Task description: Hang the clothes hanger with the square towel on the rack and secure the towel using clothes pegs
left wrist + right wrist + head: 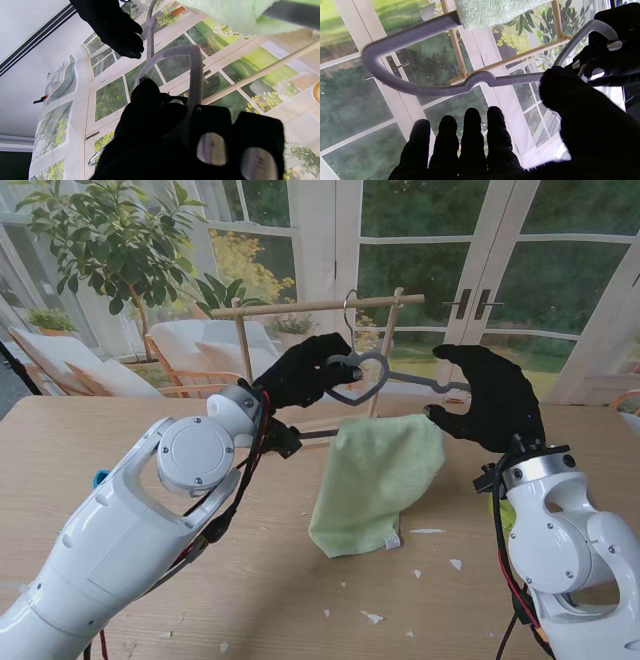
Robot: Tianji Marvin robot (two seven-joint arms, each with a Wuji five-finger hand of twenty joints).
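A grey hanger point(400, 380) with a heart-shaped centre is up in the air in front of the wooden rack point(320, 306). Its metal hook point(349, 298) reaches the rack's top bar; whether it sits over the bar I cannot tell. My left hand point(300, 370) is shut on the hanger's centre point(195, 70). A pale green square towel point(375, 475) hangs from the hanger's lower bar and drapes onto the table. My right hand point(490, 405) is open at the hanger's right end, its fingers point(470, 140) straight beside the arm point(420, 87).
The wooden table point(250, 600) carries small white scraps point(372, 617) near me. A small blue thing point(100, 477) shows at the left behind my left arm, and a yellow-green thing point(507, 515) beside my right wrist. Glass doors stand behind the rack.
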